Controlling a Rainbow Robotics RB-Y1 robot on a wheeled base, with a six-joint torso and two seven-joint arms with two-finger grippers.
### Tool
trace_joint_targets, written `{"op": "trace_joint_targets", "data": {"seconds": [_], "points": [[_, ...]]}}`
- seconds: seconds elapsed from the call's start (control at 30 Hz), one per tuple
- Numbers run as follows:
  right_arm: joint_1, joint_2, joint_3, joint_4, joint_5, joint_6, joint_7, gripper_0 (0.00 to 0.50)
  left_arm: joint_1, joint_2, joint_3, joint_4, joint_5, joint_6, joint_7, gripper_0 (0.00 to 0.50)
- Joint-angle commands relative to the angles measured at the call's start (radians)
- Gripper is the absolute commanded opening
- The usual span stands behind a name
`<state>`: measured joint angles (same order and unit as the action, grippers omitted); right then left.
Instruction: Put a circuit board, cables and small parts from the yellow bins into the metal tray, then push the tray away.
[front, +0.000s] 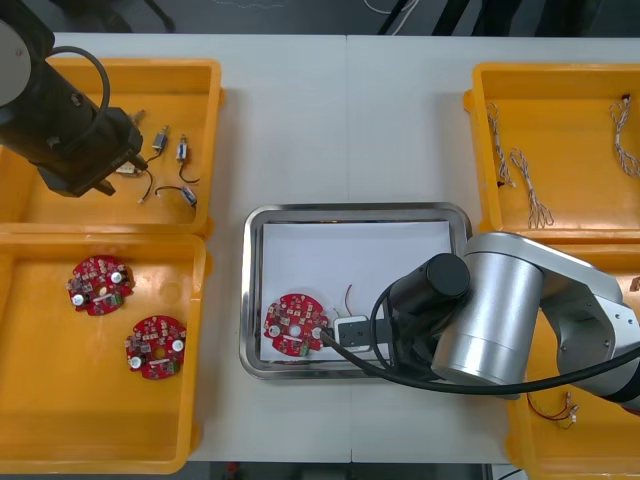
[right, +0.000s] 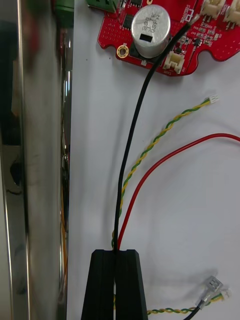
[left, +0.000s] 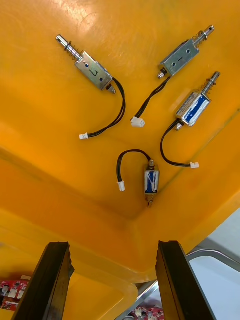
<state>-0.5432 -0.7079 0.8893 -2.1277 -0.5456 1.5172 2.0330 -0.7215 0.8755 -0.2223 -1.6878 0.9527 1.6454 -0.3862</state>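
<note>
A circuit board (front: 296, 325) is laid in the metal tray (front: 350, 210), cables (right: 131, 135) pinched by right claw (right: 117, 260). Small metal parts (left: 94, 71) are not yet taken; left claw (left: 112, 247) is spread above them.

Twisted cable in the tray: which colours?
The twisted cable is green and yellow, clearest in the right wrist view.

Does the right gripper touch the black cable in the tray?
Touching. In the right wrist view the right gripper is shut on the black cable and a red cable; both come out from between its fingers.
</note>
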Motion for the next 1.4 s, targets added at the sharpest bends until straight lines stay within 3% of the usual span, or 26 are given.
{"op": "trace_joint_targets", "data": {"seconds": [0.03,0.4,0.43,0.47,0.5,1.13,1.4], "points": [[0.02,0.018,0.002,0.028,-0.002,-0.045,-0.008,0.0,-0.049,0.045,0.026,-0.006,-0.008,-0.027,-0.074,0.5],[0.019,0.013,0.002,0.038,0.032,-0.069,-0.002,0.0,-0.053,0.033,0.029,0.053,0.017,-0.072,-0.089,0.5],[0.019,0.013,0.002,0.038,0.033,-0.075,-0.002,0.138,-0.053,0.028,0.029,0.062,0.02,-0.078,-0.091,0.5],[0.02,0.013,0.003,0.035,0.041,-0.084,-0.002,0.361,-0.053,0.022,0.027,0.076,0.021,-0.087,-0.095,0.5],[0.02,0.013,0.002,0.032,0.044,-0.095,-0.002,0.5,-0.055,0.019,0.027,0.085,0.023,-0.095,-0.097,0.5],[0.019,0.016,-0.076,-0.074,0.062,-0.045,-0.02,0.5,-0.087,0.005,-0.131,0.142,0.07,-0.228,-0.115,0.5],[-0.004,0.081,-0.213,-0.17,0.033,0.176,-0.047,0.5,-0.145,-0.012,-0.18,0.246,0.113,-0.234,-0.123,0.5]]}}
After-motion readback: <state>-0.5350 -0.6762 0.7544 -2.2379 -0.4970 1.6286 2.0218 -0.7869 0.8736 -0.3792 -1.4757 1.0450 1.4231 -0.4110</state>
